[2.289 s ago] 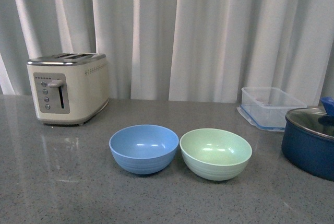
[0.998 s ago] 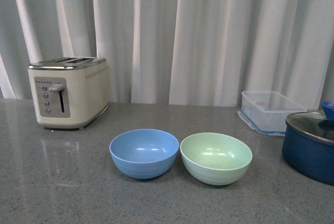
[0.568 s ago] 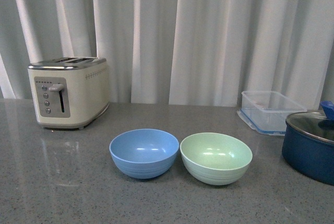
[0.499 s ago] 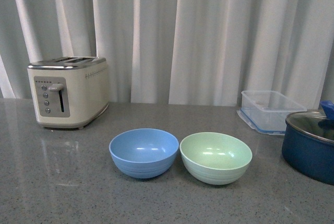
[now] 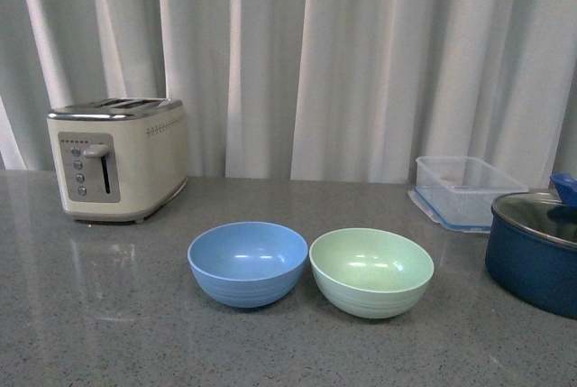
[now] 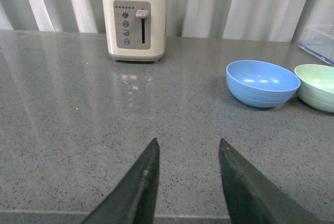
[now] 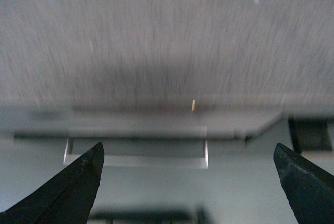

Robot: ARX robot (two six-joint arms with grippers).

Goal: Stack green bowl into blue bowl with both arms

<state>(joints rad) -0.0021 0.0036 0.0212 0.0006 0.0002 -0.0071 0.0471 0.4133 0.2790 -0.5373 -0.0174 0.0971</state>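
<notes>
The grey bench [image 5: 108,333] carries everything. Only the front view takes in the whole row: toaster [image 5: 117,157], dark blue pot [image 5: 534,256], clear box [image 5: 464,188], then the blue bowl [image 5: 248,262] and green bowl [image 5: 371,271] side by side, both upright and empty. It shows neither arm.

The left wrist view shows the left hand [image 6: 188,143] spread open and empty, both bowls well ahead of it, the blue one nearer.

The right wrist view is blurred. The right hand [image 7: 188,153] gapes wide at the bench edge, no bowl near it.
</notes>
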